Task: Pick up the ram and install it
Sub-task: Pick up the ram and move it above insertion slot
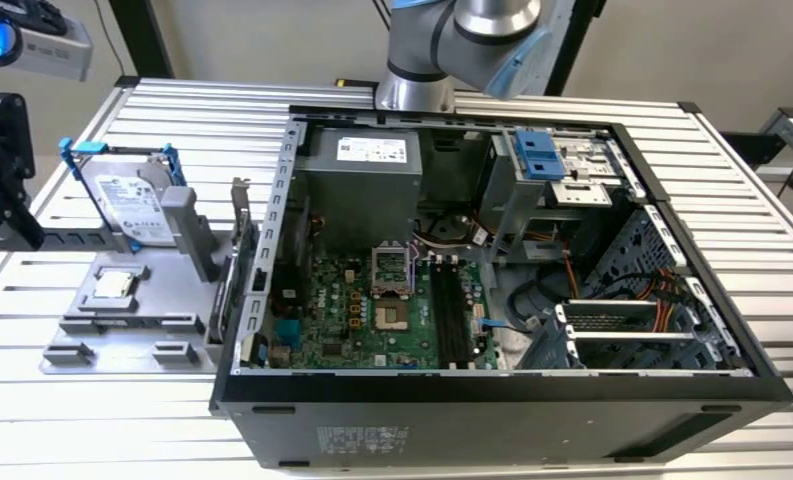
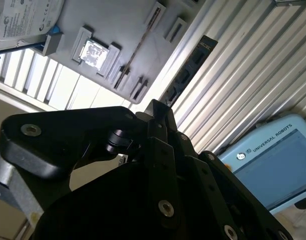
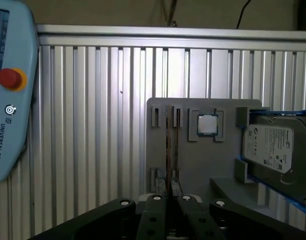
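The ram (image 3: 169, 145) is a thin stick held in my gripper; another stick stands on edge in the holders of a grey fixture plate (image 3: 193, 165). In the second wrist view the other stick is a thin line on that plate. My gripper (image 3: 171, 192) hangs well clear of the plate, its black fingers closed on the ram, lined up with the ram's length in the first wrist view. The second wrist view shows the gripper (image 2: 160, 112) edge-on. In the exterior view the open computer case (image 1: 716, 330) shows the motherboard's black slots (image 1: 451, 312).
On the fixture plate (image 1: 169, 275) sit a square silver processor chip (image 1: 113, 285) and a hard drive (image 1: 132, 208) in a blue frame. A teach pendant (image 3: 7, 100) lies on the slatted table (image 3: 92, 125). The arm's base (image 1: 416, 90) stands behind the case.
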Controlling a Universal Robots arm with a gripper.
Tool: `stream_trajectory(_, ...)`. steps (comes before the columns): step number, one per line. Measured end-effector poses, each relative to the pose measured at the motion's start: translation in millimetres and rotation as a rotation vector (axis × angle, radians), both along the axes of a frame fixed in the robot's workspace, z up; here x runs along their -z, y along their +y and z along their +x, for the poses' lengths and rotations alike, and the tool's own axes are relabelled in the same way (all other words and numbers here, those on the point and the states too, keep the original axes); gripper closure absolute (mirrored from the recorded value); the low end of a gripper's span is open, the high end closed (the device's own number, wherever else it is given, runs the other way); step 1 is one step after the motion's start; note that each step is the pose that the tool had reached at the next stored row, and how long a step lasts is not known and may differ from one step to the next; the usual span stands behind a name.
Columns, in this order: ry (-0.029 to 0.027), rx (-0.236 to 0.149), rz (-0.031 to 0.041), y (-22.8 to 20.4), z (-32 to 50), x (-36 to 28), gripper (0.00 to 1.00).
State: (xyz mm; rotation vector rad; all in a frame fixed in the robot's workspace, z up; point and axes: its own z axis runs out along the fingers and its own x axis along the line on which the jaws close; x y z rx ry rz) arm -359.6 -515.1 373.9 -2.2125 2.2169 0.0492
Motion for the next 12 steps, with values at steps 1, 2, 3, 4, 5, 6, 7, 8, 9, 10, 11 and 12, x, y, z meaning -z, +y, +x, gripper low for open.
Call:
stream_trajectory(1,0.0001,0.0,-0.0001,0.3,0.0,-0.4,1.0)
stream_trajectory(2,-0.0001,0.0,-0.0002,0.7,-0.1,-0.6,1.0)
stream_trajectory(3,0.0,0.0,-0.0005,1.1,0.0,-1.0,1.0)
stream_trajectory(4,0.0,0.0,-0.0006,1.3,-0.1,-1.3,1.0)
stream_trajectory(5,-0.0001,0.0,-0.0006,1.5,-0.1,-1.5,1.0)
stream_trajectory(6,-0.0002,0.0,-0.0005,1.6,0.0,-1.6,1.0)
stream_trajectory(7,-0.0003,0.0,-0.0005,1.6,-0.1,-1.8,1.0)
stream_trajectory(8,-0.0002,0.0,-0.0006,1.8,0.0,-2.2,1.0)
stream_trajectory(9,-0.0001,0.0,-0.0008,2.0,0.0,-2.5,1.0)
stream_trajectory(10,0.0,0.0,-0.0011,2.4,-0.1,-2.8,1.0)
stream_trajectory(11,0.0,0.0,-0.0012,2.5,-0.1,-3.1,1.0)
stream_trajectory(12,-0.0002,0.0,-0.0011,2.6,-0.1,-3.2,1.0)
